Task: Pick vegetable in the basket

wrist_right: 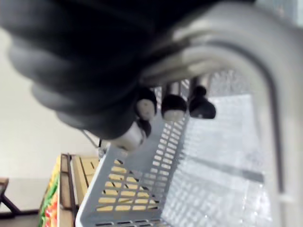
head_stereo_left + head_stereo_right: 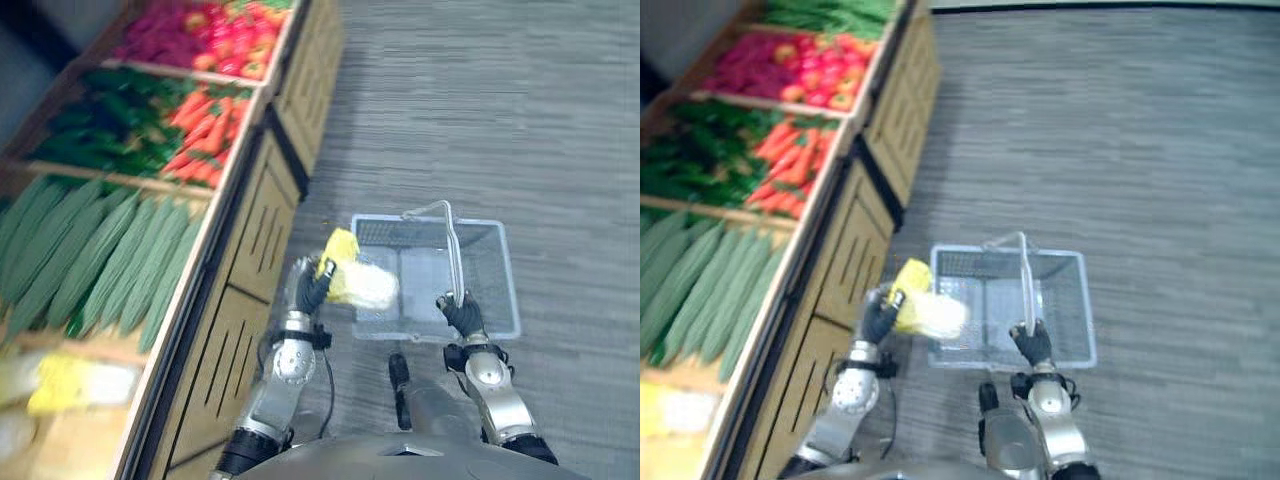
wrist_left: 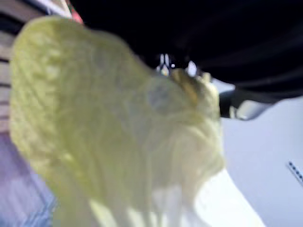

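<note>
My left hand [image 2: 313,290] is shut on a pale yellow-green napa cabbage [image 2: 358,278], holding it over the left rim of a grey plastic basket [image 2: 490,275]. In the left wrist view the cabbage [image 3: 104,137] shows from very close. The basket hangs above the floor from its arched handle [image 2: 452,250]. My right hand [image 2: 462,314] is shut on that handle; in the right wrist view the fingers [image 1: 173,106] curl under the handle [image 1: 251,71]. The basket's mesh floor [image 1: 222,179] looks empty.
A wooden produce stand [image 2: 240,260] runs along my left. Its bins hold cucumbers [image 2: 90,260], carrots [image 2: 205,130], dark green peppers [image 2: 100,130], red vegetables [image 2: 210,35] and more cabbages [image 2: 70,385]. Grey floor [image 2: 480,110] spreads ahead and to the right.
</note>
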{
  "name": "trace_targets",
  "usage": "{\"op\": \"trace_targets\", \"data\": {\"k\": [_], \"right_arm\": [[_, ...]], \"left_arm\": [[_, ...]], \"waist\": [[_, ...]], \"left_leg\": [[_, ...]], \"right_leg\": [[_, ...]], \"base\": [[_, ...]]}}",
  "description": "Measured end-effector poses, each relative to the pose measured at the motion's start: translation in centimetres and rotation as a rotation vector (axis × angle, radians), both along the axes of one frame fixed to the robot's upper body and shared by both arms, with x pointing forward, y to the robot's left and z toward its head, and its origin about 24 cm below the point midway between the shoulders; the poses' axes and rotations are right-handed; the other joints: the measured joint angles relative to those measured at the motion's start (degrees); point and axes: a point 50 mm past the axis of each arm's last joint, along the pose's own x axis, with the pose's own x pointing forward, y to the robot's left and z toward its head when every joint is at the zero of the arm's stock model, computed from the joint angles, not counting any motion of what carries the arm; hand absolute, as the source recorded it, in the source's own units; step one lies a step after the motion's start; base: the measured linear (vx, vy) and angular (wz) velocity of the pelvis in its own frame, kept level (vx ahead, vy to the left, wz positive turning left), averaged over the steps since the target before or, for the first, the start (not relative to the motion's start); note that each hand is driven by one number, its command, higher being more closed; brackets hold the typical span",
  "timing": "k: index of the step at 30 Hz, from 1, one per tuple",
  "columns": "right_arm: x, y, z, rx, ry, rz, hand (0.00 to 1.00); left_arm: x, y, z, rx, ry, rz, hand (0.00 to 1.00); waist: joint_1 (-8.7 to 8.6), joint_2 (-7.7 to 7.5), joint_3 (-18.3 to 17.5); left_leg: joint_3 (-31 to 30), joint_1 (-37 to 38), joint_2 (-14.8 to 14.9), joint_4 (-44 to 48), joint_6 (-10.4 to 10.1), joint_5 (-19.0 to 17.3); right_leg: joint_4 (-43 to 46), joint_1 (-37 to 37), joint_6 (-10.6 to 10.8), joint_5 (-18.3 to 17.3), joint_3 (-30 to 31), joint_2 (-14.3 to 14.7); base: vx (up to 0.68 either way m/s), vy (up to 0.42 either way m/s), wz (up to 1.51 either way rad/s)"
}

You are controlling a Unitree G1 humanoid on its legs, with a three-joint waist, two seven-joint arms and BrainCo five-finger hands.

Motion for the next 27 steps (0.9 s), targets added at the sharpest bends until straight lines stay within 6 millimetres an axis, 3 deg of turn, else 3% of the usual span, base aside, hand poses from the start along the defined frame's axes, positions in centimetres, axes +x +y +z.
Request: {"op": "trace_targets", "data": {"k": [2,3,5,6,7,8,9,10,11,12,13,14,16,17,19,21,22,23,24,25,26,27], "right_arm": [[0.2,0.9,0.7,0.028,-0.030,0.036,1.00],[0.2,1.3,1.0,0.044,-0.042,0.056,1.00],[-0.2,1.7,1.1,0.056,-0.044,0.076,1.00],[-0.7,1.9,1.2,0.065,-0.045,0.086,1.00],[-1.3,2.6,0.9,0.084,-0.025,0.112,1.00],[-1.8,2.9,0.7,0.093,-0.014,0.119,1.00],[-2.3,3.6,0.8,0.132,-0.011,0.136,1.00],[-2.5,4.2,1.0,0.175,-0.009,0.161,1.00],[-2.6,4.5,1.0,0.194,-0.003,0.173,1.00],[-2.7,4.9,0.9,0.219,0.005,0.191,1.00],[-2.9,5.4,1.0,0.265,0.014,0.220,1.00],[-2.9,6.0,1.3,0.323,0.014,0.242,1.00],[-2.8,6.4,1.9,0.384,-0.003,0.262,1.00],[-2.4,6.0,2.1,0.419,-0.010,0.253,1.00],[-2.0,5.5,2.3,0.437,-0.012,0.287,1.00],[-2.0,5.2,2.3,0.445,-0.004,0.298,1.00],[-2.3,5.3,2.1,0.452,0.007,0.314,1.00],[-2.6,5.5,2.2,0.461,0.012,0.331,1.00],[-2.7,5.3,2.1,0.454,0.017,0.340,1.00],[-2.8,4.9,2.1,0.437,0.022,0.350,1.00],[-2.9,4.8,2.1,0.441,0.022,0.353,1.00],[-3.0,4.6,2.2,0.452,0.020,0.343,1.00]], "left_arm": [[-0.3,-0.7,-0.1,-0.020,0.015,-0.034,1.00],[-0.3,-1.2,-0.1,-0.027,0.019,-0.057,1.00],[-0.6,-2.0,-0.1,-0.040,0.024,-0.087,1.00],[-0.7,-2.5,0.0,-0.046,0.026,-0.105,1.00],[-0.8,-2.7,-0.4,-0.038,0.043,-0.125,1.00],[-0.8,-2.6,-0.7,-0.023,0.053,-0.136,1.00],[-0.5,-2.4,-1.1,0.007,0.068,-0.144,1.00],[0.0,-2.2,-1.3,0.032,0.077,-0.150,1.00],[0.2,-2.2,-1.3,0.048,0.076,-0.160,1.00],[0.6,-2.2,-1.3,0.071,0.074,-0.172,1.00],[1.1,-2.2,-1.2,0.092,0.065,-0.179,1.00],[1.8,-2.4,-0.8,0.104,0.039,-0.187,1.00],[3.1,-2.9,-0.2,0.132,0.010,-0.211,1.00],[3.8,-2.7,0.0,0.156,-0.002,-0.218,0.00],[4.5,-2.7,0.1,0.181,-0.007,-0.228,0.00],[5.0,-3.0,0.0,0.218,-0.011,-0.252,0.00],[5.1,-2.7,-0.4,0.255,-0.003,-0.257,0.00],[5.0,-2.2,-1.0,0.282,0.021,-0.253,0.00],[4.9,-2.3,-1.5,0.292,0.043,-0.248,0.00],[4.6,-2.7,-2.1,0.309,0.073,-0.249,0.00],[4.6,-2.9,-2.1,0.308,0.072,-0.251,0.00],[4.7,-3.0,-2.0,0.301,0.066,-0.240,0.00]], "waist": [[0.63,-0.32,0.20],[0.63,-0.04,0.04],[0.98,0.78,-0.59],[1.32,2.17,-1.68],[0.98,0.20,-2.89],[0.60,-1.44,-3.74],[0.82,-3.59,-4.59],[0.59,-4.10,-4.39],[0.22,-4.23,-4.31],[-0.30,-4.49,-4.14],[-0.57,-4.62,-4.11],[-0.89,-5.01,-4.06],[-1.00,-5.16,-4.16],[-1.48,-4.97,-4.05],[-2.27,-4.26,-3.60],[-2.45,-3.46,-3.16],[-2.44,-4.03,-3.48],[-2.47,-5.67,-3.74],[-2.55,-4.97,-3.12],[-2.75,-2.01,-3.05],[-3.11,-1.59,-3.05],[-3.24,-1.21,-3.09]], "left_leg": [[-3.96,-4.48,-3.02,-12.17,-0.67,-0.52],[-4.73,-5.97,-3.80,-21.60,-1.59,1.70],[-2.82,-6.06,-3.15,-29.66,-1.85,5.11],[-1.84,-5.78,-2.55,-30.04,-0.60,6.76],[0.12,-4.28,-4.12,-30.36,1.46,9.09],[1.15,-2.88,-5.65,-31.86,1.56,9.16],[2.91,-0.02,-8.02,-35.06,3.17,9.76],[3.90,3.02,-8.60,-37.08,5.11,10.08],[4.30,4.61,-8.65,-37.93,5.82,9.84],[4.57,7.45,-8.72,-39.17,6.15,9.60],[4.58,10.72,-8.72,-40.66,6.38,9.30],[4.44,13.25,-8.70,-42.12,6.19,9.08],[2.83,15.23,-8.06,-43.88,5.68,8.76],[1.97,15.85,-7.11,-44.21,4.77,8.19],[0.77,17.01,-5.21,-44.20,2.91,6.93],[-0.23,18.78,-2.76,-43.92,1.04,4.69],[-0.72,19.53,-1.92,-43.31,-0.61,2.87],[-1.65,20.70,-1.99,-42.31,-2.46,0.53],[-1.85,21.59,-1.17,-41.96,-3.48,-0.48],[-1.72,21.05,1.74,-40.32,-4.12,-0.37],[-1.74,20.64,2.32,-39.23,-4.07,0.30],[-2.13,19.41,3.77,-35.90,-3.88,2.62]], "right_leg": [[0.04,1.02,0.75,-1.36,1.83,-0.55],[0.09,1.83,1.62,-2.68,2.20,-1.22],[2.01,2.91,2.69,-6.21,3.30,-0.93],[4.57,2.89,3.25,-8.78,3.91,-0.42],[8.80,2.60,4.72,-12.85,4.39,-2.43],[11.72,2.27,6.91,-14.14,4.21,-3.79],[20.65,-1.16,12.10,-15.35,2.24,-5.82],[29.88,-4.83,18.91,-13.30,0.36,-6.71],[33.83,-6.47,21.03,-11.77,-0.61,-6.94],[38.52,-7.79,20.67,-11.26,-3.10,-7.77],[42.42,-8.99,18.71,-12.24,-7.33,-9.91],[43.73,-10.58,16.21,-13.58,-11.04,-12.23],[40.52,-13.32,13.54,-15.05,-14.48,-13.93],[35.39,-14.53,13.20,-15.23,-15.15,-13.76],[25.45,-15.47,12.80,-13.56,-15.11,-13.21],[14.04,-15.48,13.10,-7.42,-12.51,-12.53],[7.03,-15.13,13.72,-2.42,-9.83,-12.74],[3.98,-14.87,15.10,3.66,-8.11,-14.48],[6.03,-14.92,15.32,5.35,-8.77,-13.72],[8.96,-14.59,13.68,2.29,-11.01,-11.75],[9.99,-14.61,13.44,0.87,-11.72,-11.57],[11.58,-13.17,11.54,-1.11,-14.41,-11.41]], "base": [[0.24,0.143,-0.72],[0.20,0.164,-0.44],[0.32,0.246,-0.50],[0.50,0.353,-0.52],[0.45,0.306,-0.26],[0.48,0.239,-0.22],[0.53,0.225,-0.26],[0.52,0.208,-0.30],[0.41,0.174,-0.25],[0.33,0.103,-0.10],[0.39,0.087,-0.08],[0.38,0.061,-0.02],[0.37,-0.036,0.13],[0.37,-0.094,0.31],[0.40,-0.196,0.41],[0.45,-0.309,0.38],[0.33,-0.275,0.41],[0.46,-0.431,0.35],[0.44,-0.439,0.35],[0.42,-0.423,0.30],[0.35,-0.342,0.58],[0.33,-0.338,0.61]]}}
